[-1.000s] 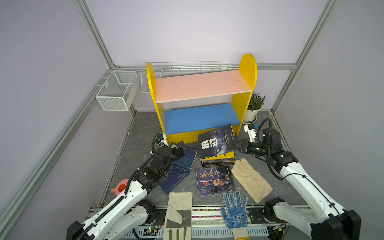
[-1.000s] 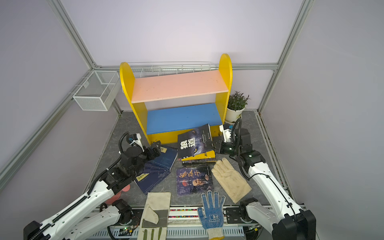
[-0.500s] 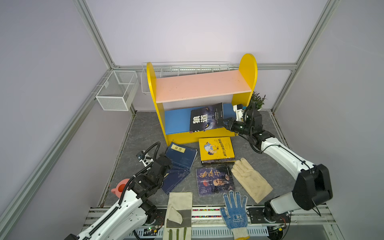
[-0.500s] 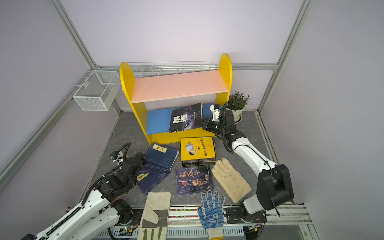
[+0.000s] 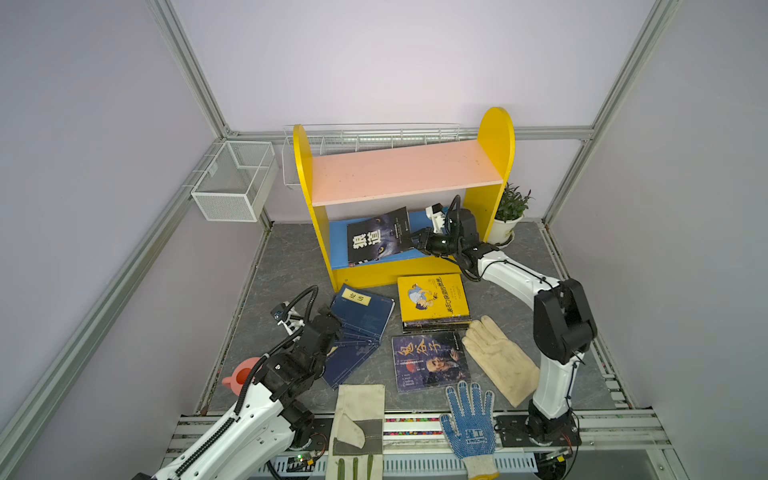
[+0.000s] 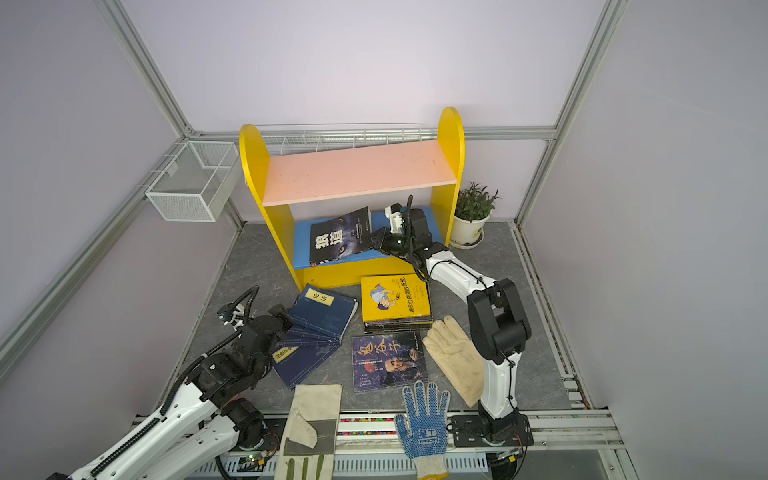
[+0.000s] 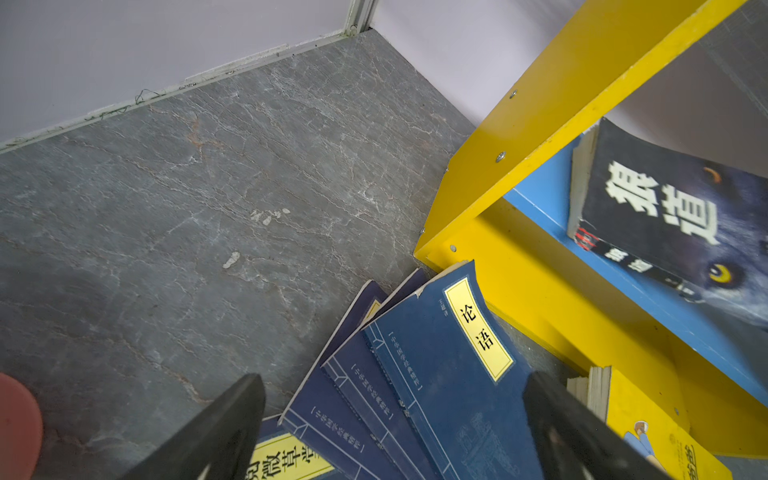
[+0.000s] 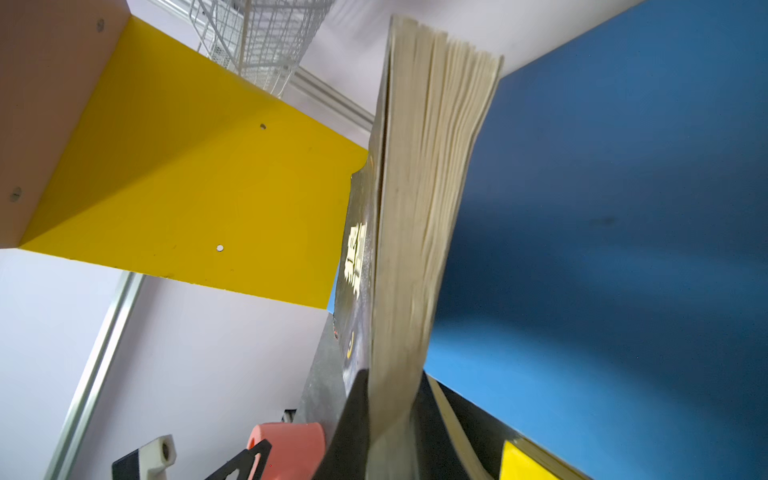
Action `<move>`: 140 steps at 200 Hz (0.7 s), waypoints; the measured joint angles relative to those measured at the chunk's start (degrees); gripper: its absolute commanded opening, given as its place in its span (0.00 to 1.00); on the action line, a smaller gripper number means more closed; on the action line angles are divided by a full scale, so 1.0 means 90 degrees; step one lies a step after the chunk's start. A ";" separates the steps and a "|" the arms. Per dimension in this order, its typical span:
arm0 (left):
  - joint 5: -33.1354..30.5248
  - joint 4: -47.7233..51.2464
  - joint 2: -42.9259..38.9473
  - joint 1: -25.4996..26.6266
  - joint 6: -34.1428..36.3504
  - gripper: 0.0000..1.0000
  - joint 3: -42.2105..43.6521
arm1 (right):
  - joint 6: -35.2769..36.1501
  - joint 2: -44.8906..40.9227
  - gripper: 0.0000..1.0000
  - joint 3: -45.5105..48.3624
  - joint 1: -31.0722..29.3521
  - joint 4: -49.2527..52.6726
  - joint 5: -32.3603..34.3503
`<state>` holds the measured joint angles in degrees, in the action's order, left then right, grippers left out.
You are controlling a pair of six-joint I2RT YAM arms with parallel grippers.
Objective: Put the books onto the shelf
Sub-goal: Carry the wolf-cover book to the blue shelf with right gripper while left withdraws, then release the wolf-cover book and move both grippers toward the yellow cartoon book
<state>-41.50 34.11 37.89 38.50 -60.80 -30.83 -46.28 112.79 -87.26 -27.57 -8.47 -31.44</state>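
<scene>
The shelf [image 5: 399,172] [image 6: 357,170] stands at the back, its pink upper board bare. My right gripper [image 5: 415,241] [image 6: 376,241] [image 8: 388,415] is shut on the edge of a black book [image 5: 376,239] [image 6: 338,241] [image 7: 665,208] [image 8: 419,208]. That book is tilted inside the lower tier over the blue board [image 5: 340,249]. My left gripper [image 5: 328,320] [image 6: 282,311] [image 7: 395,378] is open above the fanned navy books [image 5: 361,316] [image 7: 449,374] on the floor. A yellow cartoon book [image 5: 432,297] tops a small stack, and a purple-blue book [image 5: 428,359] lies in front of it.
A cream glove [image 5: 498,365], a blue dotted glove [image 5: 469,415] and a canvas glove [image 5: 359,419] lie along the front. A potted plant [image 5: 509,212] stands right of the shelf. A wire basket [image 5: 235,180] hangs on the left wall. A pink object [image 5: 239,376] sits beside my left arm.
My right gripper has carried the black book from above the yellow book's stack into the shelf's lower tier. My left gripper has drawn back a little from the navy books, still open.
</scene>
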 measured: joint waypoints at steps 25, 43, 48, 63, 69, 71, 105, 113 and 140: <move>0.0019 0.0024 -0.0029 0.0000 0.0024 0.98 0.0000 | -0.0355 0.0447 0.07 -0.0163 -0.0131 -0.0287 -0.0185; 0.0063 0.0032 -0.0036 0.0000 0.0044 0.99 0.0000 | -0.0527 0.0639 0.07 -0.0248 -0.0185 -0.0459 -0.0226; 0.0075 0.0032 -0.0039 0.0000 0.0044 0.99 0.0000 | -0.0563 0.0680 0.07 -0.0272 -0.0194 -0.0491 -0.0233; 0.0100 0.0032 -0.0046 0.0000 0.0044 0.99 0.0000 | -0.0653 0.0760 0.07 -0.0342 -0.0204 -0.0551 -0.0265; 0.0109 0.0032 -0.0046 0.0000 0.0046 0.99 0.0000 | -0.0670 0.0794 0.07 -0.0381 -0.0206 -0.0568 -0.0277; 0.0112 0.0032 -0.0046 0.0000 0.0046 0.99 0.0000 | -0.0675 0.0809 0.07 -0.0398 -0.0209 -0.0571 -0.0282; 0.0146 0.0024 -0.0039 0.0000 0.0051 1.00 0.0000 | -0.0743 0.0993 0.07 -0.0568 -0.0233 -0.0629 -0.0294; 0.0158 0.0012 -0.0029 0.0000 0.0068 1.00 0.0000 | -0.0763 0.1027 0.07 -0.0590 -0.0240 -0.0648 -0.0279; 0.0194 -0.0015 0.0036 0.0000 0.0119 1.00 0.0000 | -0.0780 0.1056 0.07 -0.0602 -0.0277 -0.0658 -0.0170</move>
<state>-39.75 33.98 38.22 38.50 -59.72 -30.83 -53.30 122.30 -92.68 -30.06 -14.39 -32.97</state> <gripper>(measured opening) 0.998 0.140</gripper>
